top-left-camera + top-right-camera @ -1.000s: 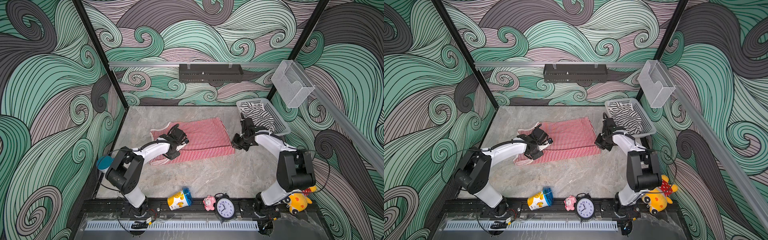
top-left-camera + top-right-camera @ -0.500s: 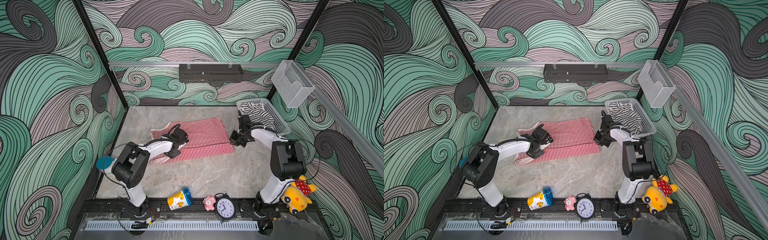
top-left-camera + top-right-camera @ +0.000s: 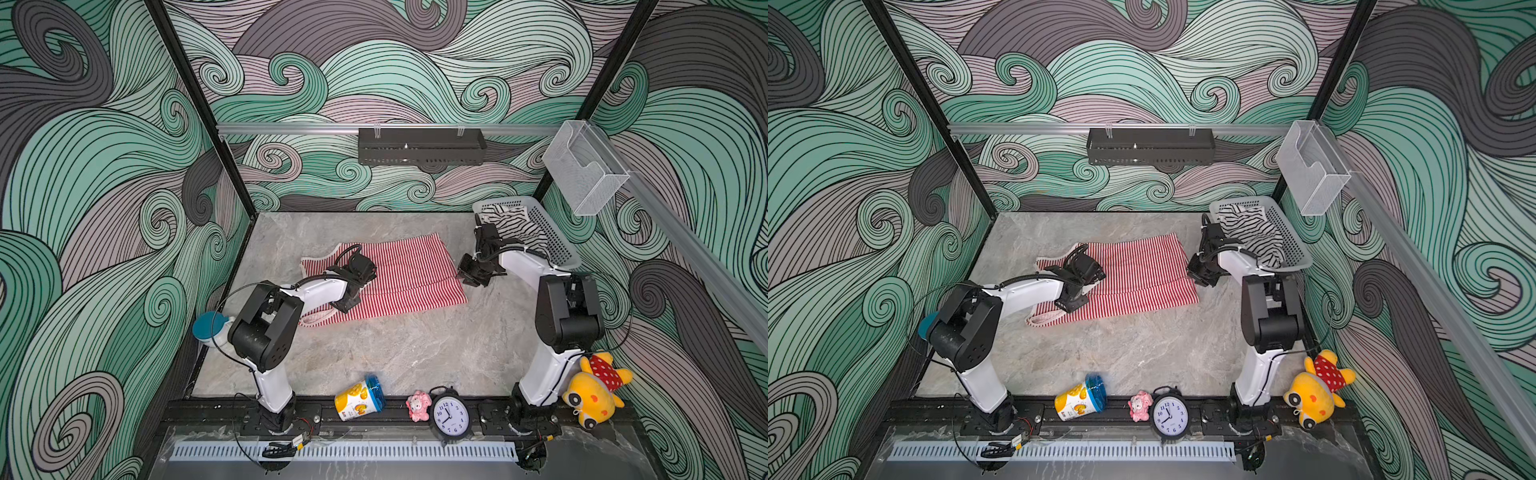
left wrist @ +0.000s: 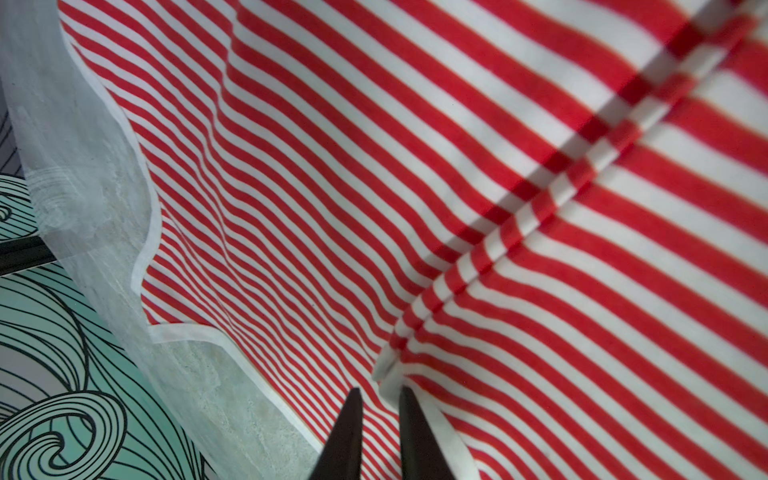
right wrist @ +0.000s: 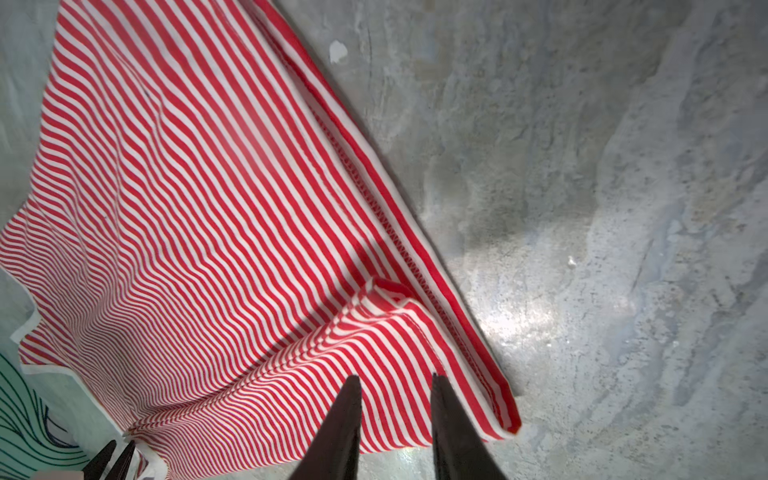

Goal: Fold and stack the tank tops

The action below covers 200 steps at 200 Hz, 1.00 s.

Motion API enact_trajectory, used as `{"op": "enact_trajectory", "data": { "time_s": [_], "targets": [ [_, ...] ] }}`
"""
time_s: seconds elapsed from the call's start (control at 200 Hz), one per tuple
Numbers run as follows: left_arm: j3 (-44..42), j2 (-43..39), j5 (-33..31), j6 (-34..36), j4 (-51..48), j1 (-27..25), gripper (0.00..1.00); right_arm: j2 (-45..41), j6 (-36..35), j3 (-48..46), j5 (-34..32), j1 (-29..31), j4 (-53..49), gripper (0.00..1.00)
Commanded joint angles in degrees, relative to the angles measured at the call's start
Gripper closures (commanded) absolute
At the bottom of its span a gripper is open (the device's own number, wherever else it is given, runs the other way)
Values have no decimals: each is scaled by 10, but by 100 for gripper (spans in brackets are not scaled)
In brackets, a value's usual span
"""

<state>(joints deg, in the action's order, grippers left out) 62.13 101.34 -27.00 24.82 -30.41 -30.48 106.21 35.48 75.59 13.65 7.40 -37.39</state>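
Your left gripper [image 4: 379, 392] has its fingers slightly parted, gripping nothing; a pinched ridge of the red-and-white tank top [image 4: 457, 208] ends just ahead of the tips; your right gripper [image 5: 393, 378] is likewise narrowly parted above a raised hump near the hem, not clamped. In both top views that top lies flat mid-table, a soft thin-striped knit with cream trim toward 9 o'clock; the black-and-white tank top [image 3: 515, 226] sits crumpled in the perforated grey basket [image 3: 559, 245] at 2 o'clock.

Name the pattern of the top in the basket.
Tank top: black-and-white stripes, clearest in a top view.
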Motion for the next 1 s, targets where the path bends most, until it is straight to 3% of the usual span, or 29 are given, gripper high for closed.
{"op": "enact_trajectory", "data": {
  "time_s": [0.0, 0.185, 0.38, 0.425, 0.476, 0.516, 0.756, 0.996],
  "targets": [
    [19, -32, -30, -11, 11, 11, 75, -30, -2, 8, -14, 7, -16, 68],
    [2, -84, -17, -17, -20, 28, 72, -38, 1, -22, -14, 40, -3, 71],
    [-80, -163, 11, -6, -52, 34, 74, -29, 11, -72, -7, 70, 37, 76],
    [-101, -185, 18, -5, -57, 41, 71, -26, 14, -83, -4, 74, 46, 76],
    [-121, -211, 22, -5, -60, 49, 55, -23, 16, -91, -2, 77, 54, 76],
    [-136, -233, 22, -5, -60, 57, 49, -19, 17, -96, -3, 81, 58, 76],
    [-186, -308, 66, 18, -82, 83, 34, -2, 17, -106, -5, 87, 64, 76],
    [-201, -295, 114, 46, -89, 95, 33, 4, 18, -102, -6, 87, 65, 75]
  ]
}}
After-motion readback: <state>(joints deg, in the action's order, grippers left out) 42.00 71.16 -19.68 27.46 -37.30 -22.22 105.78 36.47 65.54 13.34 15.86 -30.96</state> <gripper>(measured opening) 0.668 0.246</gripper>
